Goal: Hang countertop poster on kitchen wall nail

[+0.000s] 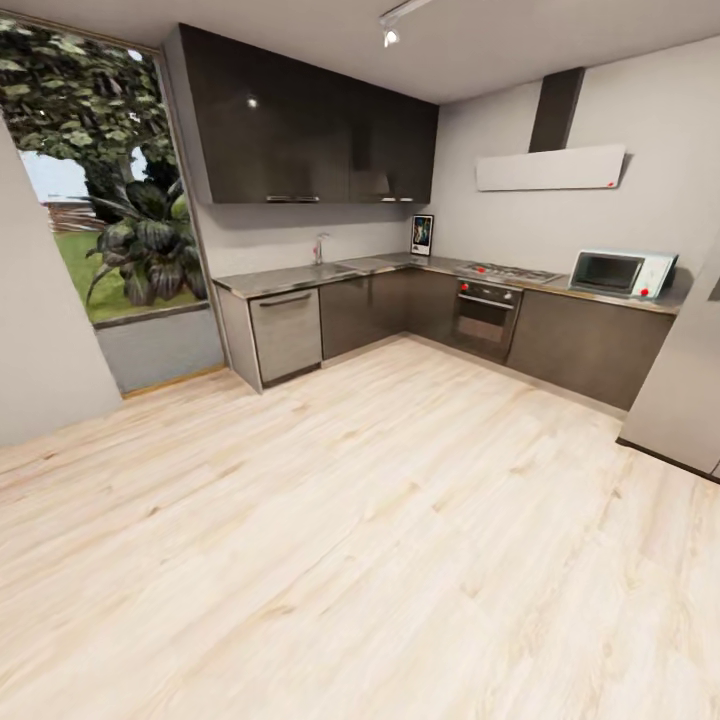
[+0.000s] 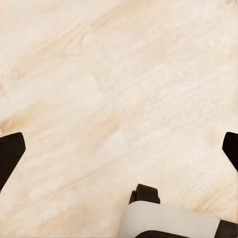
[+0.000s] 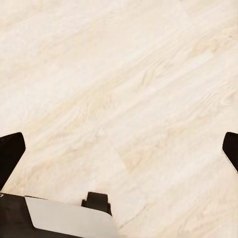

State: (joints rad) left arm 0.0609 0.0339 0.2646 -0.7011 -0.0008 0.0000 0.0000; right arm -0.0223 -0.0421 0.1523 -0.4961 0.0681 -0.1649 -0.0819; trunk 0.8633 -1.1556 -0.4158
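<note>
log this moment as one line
phase: approach | poster: upright on countertop corner, far off | left tool: open, over floor | right tool: open, over floor

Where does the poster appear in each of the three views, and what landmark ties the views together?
Head view: the poster stands upright on the kitchen countertop, in the far corner under the dark upper cabinets.
Left wrist view: not in it; open left gripper over bare floor.
Right wrist view: not in it; open right gripper over bare floor.
Shared landmark: the pale wood plank floor.
</note>
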